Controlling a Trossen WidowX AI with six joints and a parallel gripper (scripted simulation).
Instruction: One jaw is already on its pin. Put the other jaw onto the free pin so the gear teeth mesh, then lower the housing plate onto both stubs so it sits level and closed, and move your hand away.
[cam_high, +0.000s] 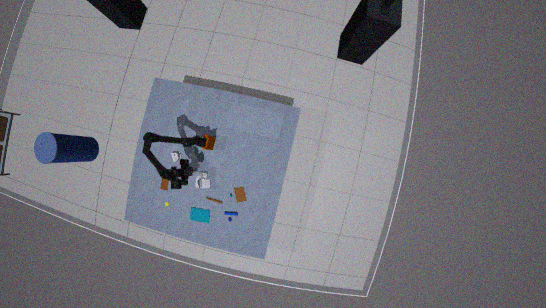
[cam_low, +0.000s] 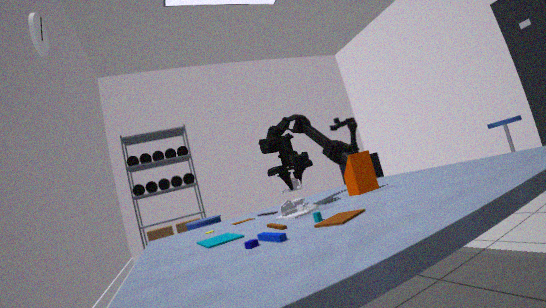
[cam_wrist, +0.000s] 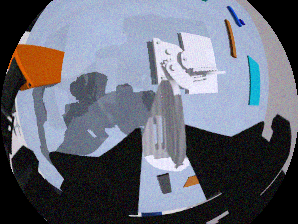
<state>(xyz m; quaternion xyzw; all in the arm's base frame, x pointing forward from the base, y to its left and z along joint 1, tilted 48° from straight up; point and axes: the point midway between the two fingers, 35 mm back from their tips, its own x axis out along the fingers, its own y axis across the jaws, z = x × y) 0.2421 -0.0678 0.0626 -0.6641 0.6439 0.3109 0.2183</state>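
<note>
My gripper (cam_low: 295, 184) (cam_wrist: 158, 129) is shut on a pale grey jaw (cam_wrist: 172, 135), held above the table a little to one side of the white base. The white base (cam_high: 204, 184) (cam_wrist: 202, 44) stands on the table with a raised part carrying small round pins. A white jaw on it reaches across the slab in the wrist view; which pin it sits on is too small to tell. The held jaw is apart from the base's pins as far as I can see. The white housing plate (cam_high: 176, 156) lies apart from the base, nearer the arm.
An orange block (cam_high: 210, 142) (cam_low: 361, 174) (cam_wrist: 42, 65) stands near the arm's base. A teal plate (cam_high: 200, 215) (cam_low: 221, 240) (cam_wrist: 254, 80), a brown plate (cam_high: 240, 194) (cam_low: 341, 218), a blue bar (cam_high: 231, 213) (cam_low: 272, 237) and a brown strip (cam_high: 214, 200) (cam_wrist: 230, 39) lie beyond the white base.
</note>
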